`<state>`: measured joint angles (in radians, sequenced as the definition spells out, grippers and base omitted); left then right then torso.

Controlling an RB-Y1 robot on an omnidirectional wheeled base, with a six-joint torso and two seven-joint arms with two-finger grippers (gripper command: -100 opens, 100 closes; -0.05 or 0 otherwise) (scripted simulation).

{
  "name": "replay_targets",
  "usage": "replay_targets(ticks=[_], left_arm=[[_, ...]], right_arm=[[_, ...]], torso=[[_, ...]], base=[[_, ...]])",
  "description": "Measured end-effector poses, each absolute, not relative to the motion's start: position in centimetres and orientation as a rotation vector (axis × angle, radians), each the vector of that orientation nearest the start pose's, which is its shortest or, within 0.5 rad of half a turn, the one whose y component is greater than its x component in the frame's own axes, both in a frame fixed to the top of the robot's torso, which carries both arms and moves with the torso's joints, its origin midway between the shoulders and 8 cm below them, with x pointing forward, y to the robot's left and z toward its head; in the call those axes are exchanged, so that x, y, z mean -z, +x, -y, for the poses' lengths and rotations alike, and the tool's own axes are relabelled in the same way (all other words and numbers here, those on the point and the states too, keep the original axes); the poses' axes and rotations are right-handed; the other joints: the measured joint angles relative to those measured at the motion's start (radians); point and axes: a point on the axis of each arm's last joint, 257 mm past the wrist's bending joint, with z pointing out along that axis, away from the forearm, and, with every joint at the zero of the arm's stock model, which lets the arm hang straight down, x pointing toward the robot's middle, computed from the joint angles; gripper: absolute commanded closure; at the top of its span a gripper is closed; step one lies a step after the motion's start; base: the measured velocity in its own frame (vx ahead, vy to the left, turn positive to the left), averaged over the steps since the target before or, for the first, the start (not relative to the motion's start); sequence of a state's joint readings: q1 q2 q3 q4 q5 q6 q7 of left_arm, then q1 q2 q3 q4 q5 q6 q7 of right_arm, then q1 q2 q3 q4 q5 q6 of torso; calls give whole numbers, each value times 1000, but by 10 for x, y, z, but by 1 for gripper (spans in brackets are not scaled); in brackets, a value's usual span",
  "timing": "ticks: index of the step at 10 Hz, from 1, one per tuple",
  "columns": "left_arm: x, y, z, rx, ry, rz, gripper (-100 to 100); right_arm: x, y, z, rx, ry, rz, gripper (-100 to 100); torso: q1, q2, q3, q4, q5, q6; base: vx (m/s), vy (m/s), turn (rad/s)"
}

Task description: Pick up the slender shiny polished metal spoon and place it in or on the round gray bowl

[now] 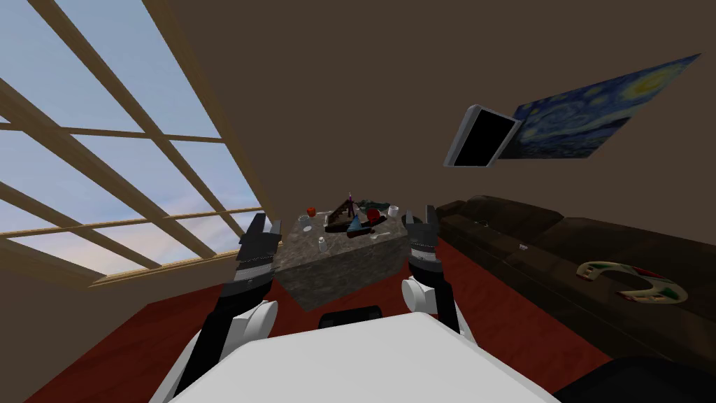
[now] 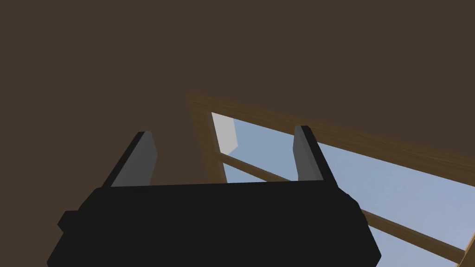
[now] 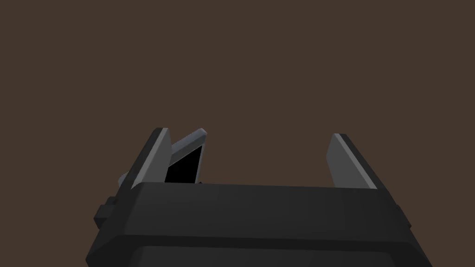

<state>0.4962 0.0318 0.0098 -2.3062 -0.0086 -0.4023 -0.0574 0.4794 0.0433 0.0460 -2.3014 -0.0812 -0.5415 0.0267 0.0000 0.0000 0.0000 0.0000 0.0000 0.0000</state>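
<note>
On the cluttered table [image 1: 335, 269] lies a pale spoon [image 1: 378, 236]; both jaws gape.

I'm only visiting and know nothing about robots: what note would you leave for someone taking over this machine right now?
The left gripper is raised left of the table, fingers open, empty.
The right gripper is raised right of it, fingers open, empty.
The spoon seems to be the small pale piece near the tabletop's front right edge; the bowl is probably the round grey thing toward its left. Both are too small to be sure.
Done: nothing. Left: reach in, grasp spoon, set it in bowl.
</note>
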Motion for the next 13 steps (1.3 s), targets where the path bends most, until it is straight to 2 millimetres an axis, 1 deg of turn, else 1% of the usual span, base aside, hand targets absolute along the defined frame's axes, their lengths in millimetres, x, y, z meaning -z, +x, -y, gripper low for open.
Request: replay_targets(ticks=[2,4,6,8,10,12,13], left_arm=[[-19,355,-280,1219,-660,-703,0],[-19,355,-280,1219,-660,-703,0],[-19,355,-280,1219,-660,-703,0],[-19,355,-280,1219,-660,-703,0],[-19,355,-280,1219,-660,-703,0],[-19,355,-280,1219,-660,-703,0],[-19,355,-280,1219,-660,-703,0]], right_arm=[[-42,336,274,-1378,638,-534,-100],[-31,339,275,-1338,605,-612,-100],[-15,345,283,-1274,572,-698,-100],[2,347,296,-1188,542,-787,-100],[27,352,319,-1080,516,-881,-100],[52,349,340,-959,485,-978,-100],[59,349,346,-928,478,-1002,-100]], torso=[[-2,1,0,0,0,0],[-4,2,1,0,-1,0],[-5,3,2,1,-1,0],[-5,4,2,1,-1,0],[-6,5,3,1,-1,0],[-6,5,3,1,-1,0],[-5,3,2,1,-1,0]], base=[[-18,-28,55],[-41,-46,111],[-54,-61,152],[-67,-66,207],[-84,-65,276],[-61,-67,180],[-47,-45,214]])
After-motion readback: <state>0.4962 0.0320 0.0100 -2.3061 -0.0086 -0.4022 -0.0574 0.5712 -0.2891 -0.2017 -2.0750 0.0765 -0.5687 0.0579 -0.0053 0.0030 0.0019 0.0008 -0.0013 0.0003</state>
